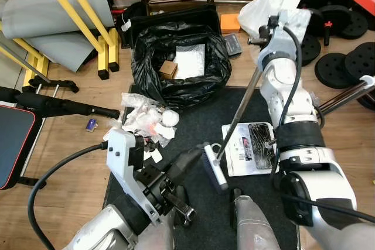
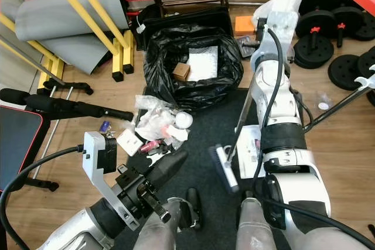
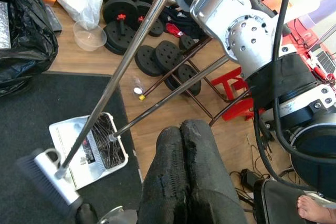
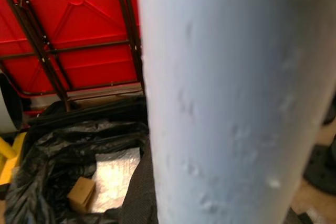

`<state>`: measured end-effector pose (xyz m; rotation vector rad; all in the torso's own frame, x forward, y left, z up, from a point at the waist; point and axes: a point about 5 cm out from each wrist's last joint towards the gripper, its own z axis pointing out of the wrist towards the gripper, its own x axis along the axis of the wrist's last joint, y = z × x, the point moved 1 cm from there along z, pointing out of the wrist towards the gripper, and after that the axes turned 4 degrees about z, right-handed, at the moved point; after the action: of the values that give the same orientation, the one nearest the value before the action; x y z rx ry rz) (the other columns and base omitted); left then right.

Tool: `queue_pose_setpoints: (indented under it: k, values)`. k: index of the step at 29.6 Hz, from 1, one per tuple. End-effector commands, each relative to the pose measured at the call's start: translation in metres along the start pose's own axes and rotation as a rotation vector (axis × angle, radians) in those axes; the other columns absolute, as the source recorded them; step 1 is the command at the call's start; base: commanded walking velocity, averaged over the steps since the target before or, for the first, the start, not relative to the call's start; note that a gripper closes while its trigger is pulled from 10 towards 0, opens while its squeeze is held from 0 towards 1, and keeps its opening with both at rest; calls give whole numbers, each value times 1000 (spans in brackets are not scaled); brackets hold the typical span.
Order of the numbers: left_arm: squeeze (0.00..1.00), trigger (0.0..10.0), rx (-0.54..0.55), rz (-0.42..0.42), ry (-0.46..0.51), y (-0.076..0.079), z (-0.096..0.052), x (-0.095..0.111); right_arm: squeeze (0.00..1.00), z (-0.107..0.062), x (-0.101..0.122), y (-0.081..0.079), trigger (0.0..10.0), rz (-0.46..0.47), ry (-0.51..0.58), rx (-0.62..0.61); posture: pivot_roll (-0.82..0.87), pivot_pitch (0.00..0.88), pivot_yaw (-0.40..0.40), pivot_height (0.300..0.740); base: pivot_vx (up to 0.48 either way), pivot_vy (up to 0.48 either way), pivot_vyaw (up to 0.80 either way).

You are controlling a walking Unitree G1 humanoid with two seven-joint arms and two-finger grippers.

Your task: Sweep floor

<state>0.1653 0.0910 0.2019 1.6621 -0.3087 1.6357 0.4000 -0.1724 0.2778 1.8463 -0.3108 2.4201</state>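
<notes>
Centrally, broom head (image 1: 214,168) rests on dark mat (image 1: 193,124), beside dustpan (image 1: 249,149).

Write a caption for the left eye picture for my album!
Robot's right arm holds a broom on the dark mat, beside a litter pile and black bin bag.

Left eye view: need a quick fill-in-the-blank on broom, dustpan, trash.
1. The broom head rests on the black ____.
2. The white dustpan lies beside the broom head, on the robot's ____ side.
3. The litter pile sits just in front of the black ____ bag.

Missing: mat; right; trash
</notes>
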Motion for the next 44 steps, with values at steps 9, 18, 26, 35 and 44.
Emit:
queue_pose_setpoints:
  k: [9,18,26,35,44]
  values:
    - [0,10000,10,-13,-23,-3,-1,-5,0,-4,25,-9,10000,-75,107,26,14,408,80,740,0,0,0]
    - [0,10000,8,-15,-23,-3,-1,-6,0,-20,32,-44,10000,27,142,264,9,396,72,740,0,0,0]
    - [0,10000,6,-20,-22,-2,-1,-7,0,-29,30,-52,10000,37,136,324,-1,375,61,740,0,0,0]
    - [0,10000,4,-23,-18,-1,0,-7,0,-25,8,-32,10000,-9,96,193,2,386,62,740,0,0,0]
    - [0,10000,3,-21,-16,-1,-1,-6,0,-22,-6,-16,10000,-20,71,101,13,394,65,740,0,0,0]
